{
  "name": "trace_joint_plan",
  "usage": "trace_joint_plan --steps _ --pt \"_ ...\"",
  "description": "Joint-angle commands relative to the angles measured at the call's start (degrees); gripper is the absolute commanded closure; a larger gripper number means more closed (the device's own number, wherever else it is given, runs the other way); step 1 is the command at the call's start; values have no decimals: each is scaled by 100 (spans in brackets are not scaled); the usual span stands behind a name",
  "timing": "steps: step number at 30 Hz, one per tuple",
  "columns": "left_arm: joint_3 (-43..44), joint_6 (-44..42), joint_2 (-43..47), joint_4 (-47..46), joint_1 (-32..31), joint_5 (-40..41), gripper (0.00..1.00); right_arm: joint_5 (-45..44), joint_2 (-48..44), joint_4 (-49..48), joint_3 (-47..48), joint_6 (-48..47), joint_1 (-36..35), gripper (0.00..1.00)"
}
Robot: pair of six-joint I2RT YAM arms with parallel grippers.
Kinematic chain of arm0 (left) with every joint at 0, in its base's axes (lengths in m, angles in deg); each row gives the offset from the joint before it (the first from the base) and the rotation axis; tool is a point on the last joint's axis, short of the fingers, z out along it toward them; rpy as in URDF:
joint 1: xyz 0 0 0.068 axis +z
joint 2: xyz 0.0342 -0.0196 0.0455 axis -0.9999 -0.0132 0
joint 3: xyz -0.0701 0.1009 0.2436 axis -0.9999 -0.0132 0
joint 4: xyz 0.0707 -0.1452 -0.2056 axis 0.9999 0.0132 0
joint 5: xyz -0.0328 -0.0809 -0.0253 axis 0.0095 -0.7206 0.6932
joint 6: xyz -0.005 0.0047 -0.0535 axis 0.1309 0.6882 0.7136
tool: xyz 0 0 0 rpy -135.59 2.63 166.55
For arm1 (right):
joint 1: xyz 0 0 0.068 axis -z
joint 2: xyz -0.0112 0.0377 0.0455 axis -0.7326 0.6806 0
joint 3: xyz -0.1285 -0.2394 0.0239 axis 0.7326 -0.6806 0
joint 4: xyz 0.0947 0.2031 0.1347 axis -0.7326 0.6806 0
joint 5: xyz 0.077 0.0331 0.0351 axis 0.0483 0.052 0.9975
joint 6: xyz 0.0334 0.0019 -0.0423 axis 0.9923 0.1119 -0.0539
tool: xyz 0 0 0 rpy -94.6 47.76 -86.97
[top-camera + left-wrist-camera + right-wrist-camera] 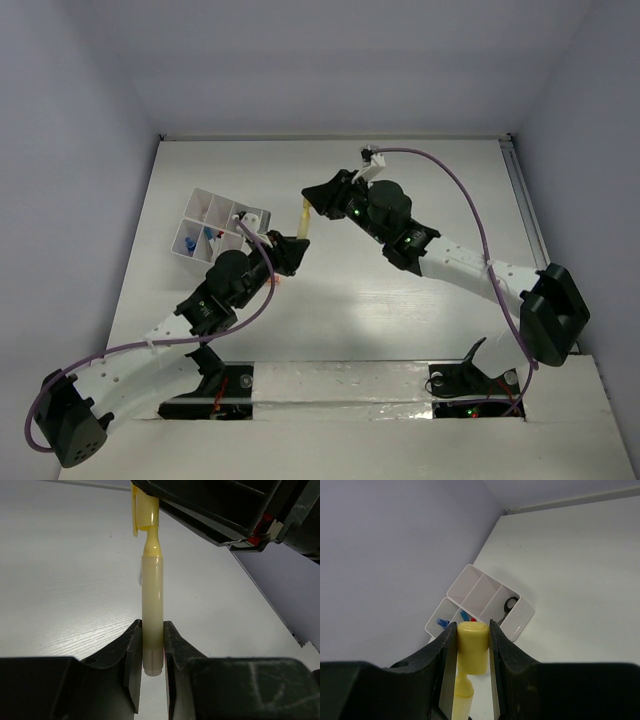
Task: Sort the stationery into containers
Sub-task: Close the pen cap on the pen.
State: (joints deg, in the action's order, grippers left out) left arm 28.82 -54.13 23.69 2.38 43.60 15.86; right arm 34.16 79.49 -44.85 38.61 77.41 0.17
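Note:
A cream-bodied marker (302,222) with a yellow cap is held between both grippers above the table. My left gripper (152,652) is shut on the marker's barrel (151,595) near its rear end. My right gripper (471,632) is shut on the yellow cap (472,652). The cap sits slightly off the barrel, with a narrow yellow neck showing between them. In the top view the left gripper (289,252) is below the marker and the right gripper (312,196) above it. The white compartment box (205,206) lies just left of them.
The box (470,587) holds black scissors (510,603), blue-capped items (441,622) and a red bit (473,620). Purple walls enclose the white table on the left, back and right. The right arm's cable arcs over the back right.

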Motion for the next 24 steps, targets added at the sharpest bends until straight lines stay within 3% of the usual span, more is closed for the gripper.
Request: trace_joint_plan --steps 1,24 --pt "273 -107 171 -297 -14 159 100 -68 -31 -147 254 -117 -166 91" --pt "299 -274 92 -578 -14 440 100 335 -163 -270 -185 199 -386 91"
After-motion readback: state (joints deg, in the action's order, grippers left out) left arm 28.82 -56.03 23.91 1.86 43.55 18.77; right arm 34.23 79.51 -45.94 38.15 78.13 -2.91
